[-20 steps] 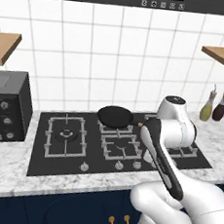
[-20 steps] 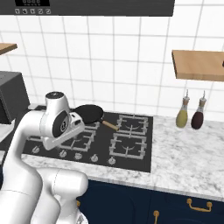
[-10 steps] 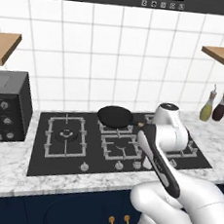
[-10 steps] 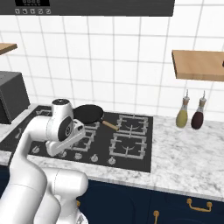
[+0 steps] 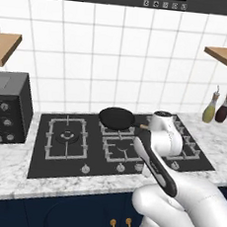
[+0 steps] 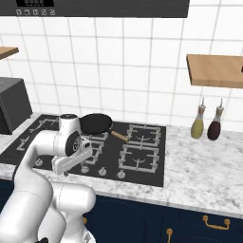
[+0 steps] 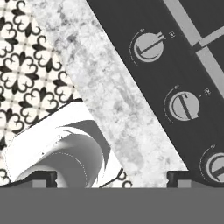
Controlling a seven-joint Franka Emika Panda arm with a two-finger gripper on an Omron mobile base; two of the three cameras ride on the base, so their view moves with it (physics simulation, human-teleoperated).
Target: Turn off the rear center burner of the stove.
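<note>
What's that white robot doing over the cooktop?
The white arm is bent low over the front edge of the stove, its hand aimed down at the row of silver knobs. The hand camera shows three knobs along the black glass beside the marble counter; the hand touches none of them yet and holds nothing. A black frying pan sits on the rear center burner. No flame can be made out.

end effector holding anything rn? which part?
Nothing held. The end effector is open, fingertips apart above the marble counter edge, short of the stove knobs.
</note>
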